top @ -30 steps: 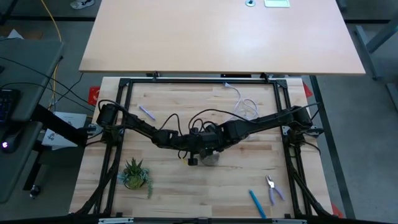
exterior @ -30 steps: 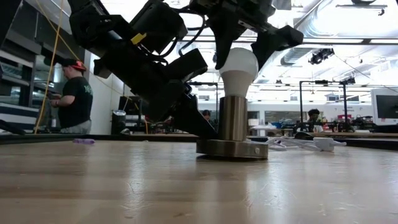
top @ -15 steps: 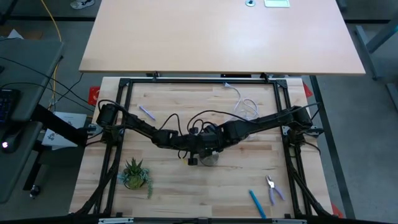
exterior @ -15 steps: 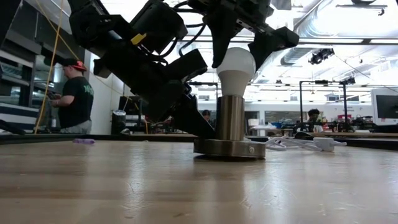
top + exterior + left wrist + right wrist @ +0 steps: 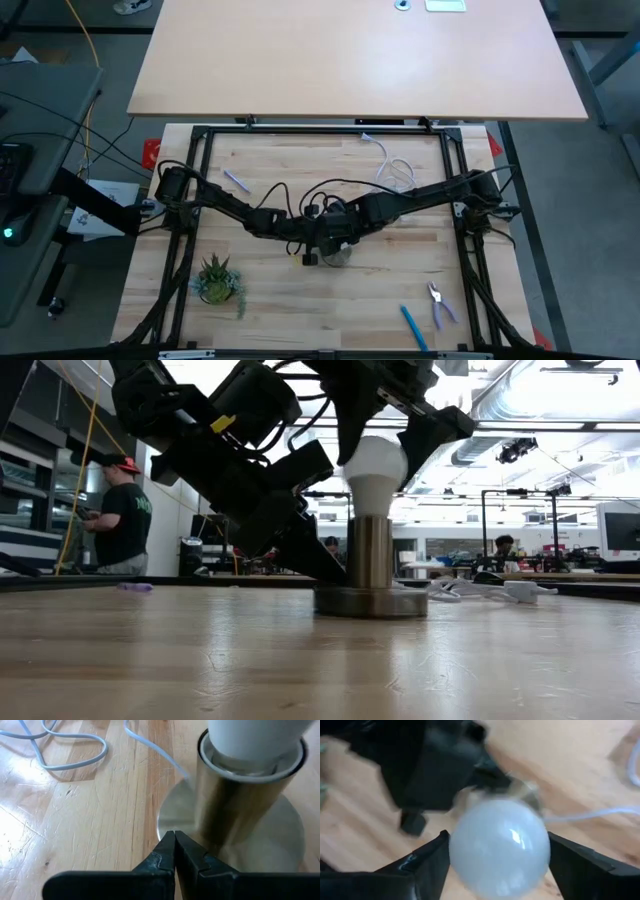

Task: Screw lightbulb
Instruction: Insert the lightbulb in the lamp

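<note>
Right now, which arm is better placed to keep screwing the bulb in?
The right. Its gripper straddles the lightbulb seated in the socket. The left gripper, jaws shut, presses on the socket's base, steadying it.

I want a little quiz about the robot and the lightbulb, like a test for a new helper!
1. True or false: the left gripper has its fingers shut, pressing on the socket base.
2. Which gripper has the lightbulb between its fingers? A) left B) right C) neither
3. Fill in the gap: on the table, the teal pen lies beside the ______.

Key
1. True; its tips are closed and rest on the round metal base.
2. B; the right gripper has a finger on each side of the bulb.
3. Pliers.
</note>
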Controlling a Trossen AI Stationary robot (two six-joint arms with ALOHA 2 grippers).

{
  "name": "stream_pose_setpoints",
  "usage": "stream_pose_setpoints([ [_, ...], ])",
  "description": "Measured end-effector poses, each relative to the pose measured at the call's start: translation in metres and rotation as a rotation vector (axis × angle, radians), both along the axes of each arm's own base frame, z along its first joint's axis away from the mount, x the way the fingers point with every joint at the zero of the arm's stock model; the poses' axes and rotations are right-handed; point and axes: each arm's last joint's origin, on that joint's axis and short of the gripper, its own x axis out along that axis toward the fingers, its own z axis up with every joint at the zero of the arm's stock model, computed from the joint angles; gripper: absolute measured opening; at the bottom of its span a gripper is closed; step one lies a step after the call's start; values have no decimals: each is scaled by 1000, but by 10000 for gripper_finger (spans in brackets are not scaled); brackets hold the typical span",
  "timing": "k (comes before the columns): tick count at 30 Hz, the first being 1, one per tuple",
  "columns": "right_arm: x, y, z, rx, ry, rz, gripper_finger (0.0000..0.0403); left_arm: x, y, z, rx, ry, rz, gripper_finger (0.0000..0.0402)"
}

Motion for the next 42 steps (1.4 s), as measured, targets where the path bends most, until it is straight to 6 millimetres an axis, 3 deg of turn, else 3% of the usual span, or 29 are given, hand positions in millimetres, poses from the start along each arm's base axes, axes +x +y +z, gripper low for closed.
stream_pose_setpoints([
  [8,-2,-6,1,-63,13,120,380,0,0,0,2,1,3,0],
  [12,-4,-15,10,-112,-2,283,386,0,0,0,1,1,1,0],
  [20,-7,-36,26,-182,-88,788,387,0,0,-1,1,5,1,0],
  [25,-5,-40,27,-201,-113,834,387,0,0,-1,0,5,0,0],
  [31,-5,-34,27,-236,-169,1141,387,0,0,-1,-1,9,-2,0],
  [37,-8,-13,27,-329,-212,1500,387,0,0,-1,-1,9,-1,0],
  [42,-8,-2,25,-444,-174,1611,382,0,0,-1,-3,8,2,0],
])
